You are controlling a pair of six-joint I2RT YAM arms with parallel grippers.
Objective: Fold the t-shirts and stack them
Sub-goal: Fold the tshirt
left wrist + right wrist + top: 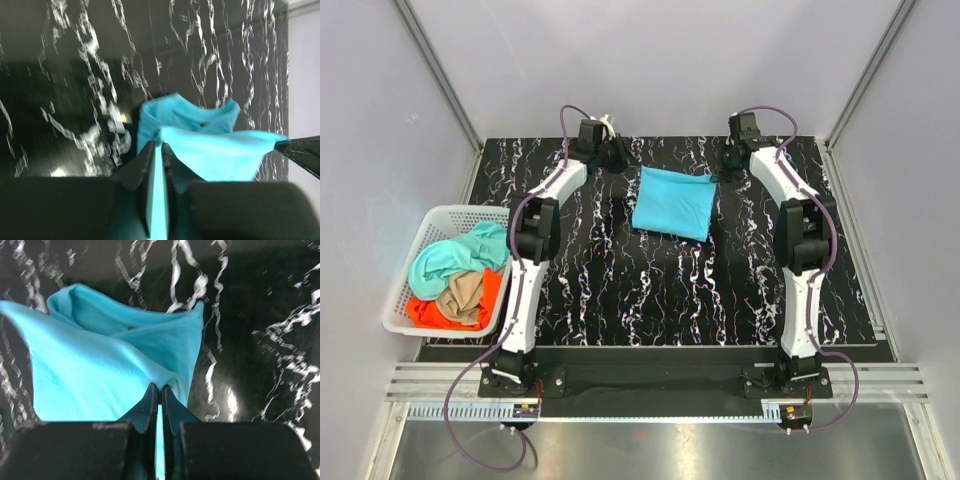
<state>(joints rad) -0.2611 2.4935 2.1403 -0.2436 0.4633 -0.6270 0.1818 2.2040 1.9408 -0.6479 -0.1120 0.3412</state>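
Note:
A cyan t-shirt lies folded into a small rectangle at the back middle of the black marbled table. My left gripper is at its far left corner. In the left wrist view, the jaws of the left gripper stand a narrow slit apart, with the cyan cloth at their tips. I cannot tell whether they still pinch it. My right gripper is at the far right corner. In the right wrist view, the right gripper is shut on a puckered edge of the shirt, which is lifted slightly.
A white lattice basket sits off the table's left edge. It holds a mint-teal shirt, a tan one and an orange-red one, all crumpled. Grey walls enclose the table on three sides.

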